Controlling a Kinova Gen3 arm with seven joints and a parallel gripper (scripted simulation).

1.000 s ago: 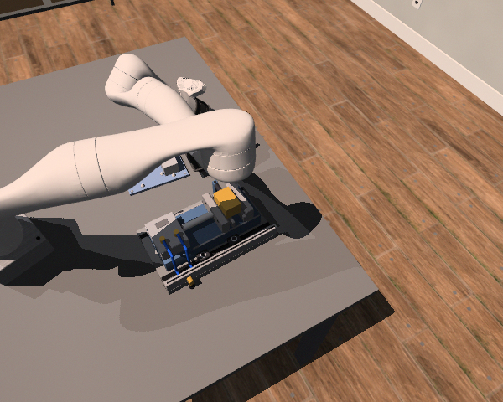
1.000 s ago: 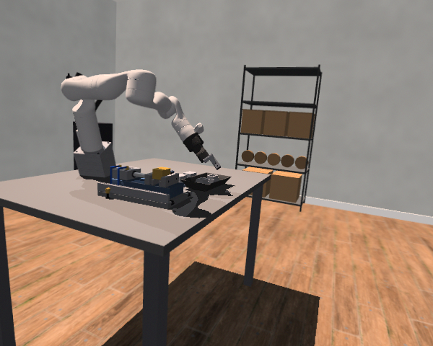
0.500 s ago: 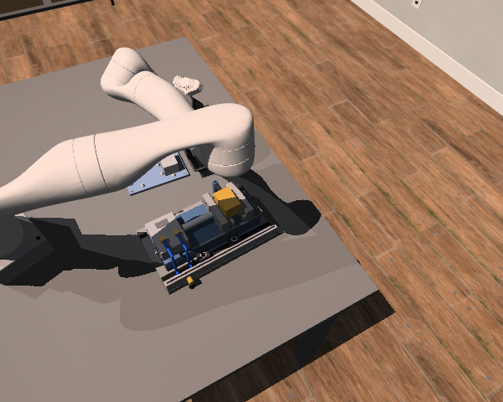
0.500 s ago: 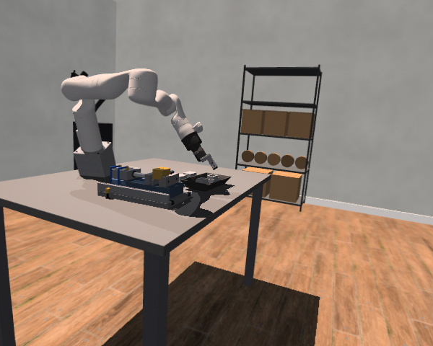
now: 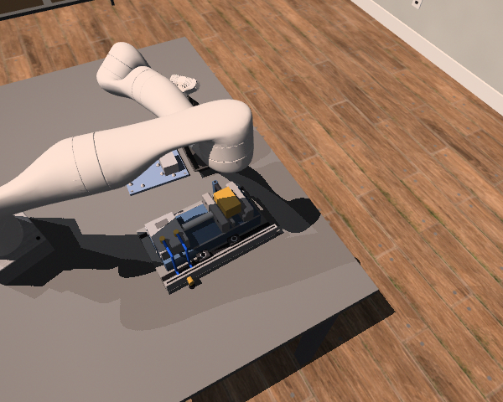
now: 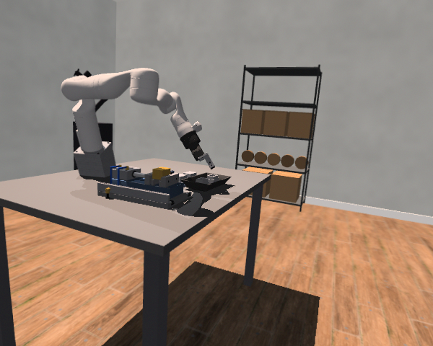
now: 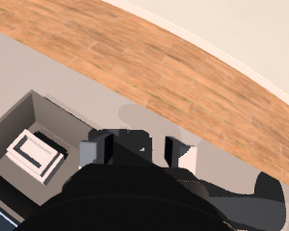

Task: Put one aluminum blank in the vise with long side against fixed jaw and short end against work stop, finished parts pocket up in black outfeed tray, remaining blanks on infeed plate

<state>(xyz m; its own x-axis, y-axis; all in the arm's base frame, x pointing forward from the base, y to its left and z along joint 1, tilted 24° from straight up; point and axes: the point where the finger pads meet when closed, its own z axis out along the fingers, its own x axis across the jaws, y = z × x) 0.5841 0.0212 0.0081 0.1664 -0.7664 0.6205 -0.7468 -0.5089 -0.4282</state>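
Note:
My gripper (image 6: pixel 211 166) (image 7: pixel 139 145) is open and empty, tilted above the tray's far side. The black outfeed tray (image 6: pixel 219 183) (image 7: pixel 55 113) holds a gray finished part (image 7: pixel 36 155), flat with its pocket up. A yellow brass blank (image 5: pixel 228 203) (image 6: pixel 160 172) is between the jaws of the vise (image 5: pixel 206 237) (image 6: pixel 146 186) and stands above their tops; how it rests on the bars is hidden. A plain gray blank (image 5: pixel 169 163) is on the blue infeed plate (image 5: pixel 150 180); whether it lies clear of the pins cannot be told. The arm hides part of the plate and tray.
Blue hoses (image 5: pixel 170 255) rise at the vise's near-base end, and a rail (image 5: pixel 225 257) runs along its side. The arm's elbow (image 5: pixel 230 130) hangs over the area between vise and tray. The table edge (image 6: pixel 216 214) is beyond the tray and vise.

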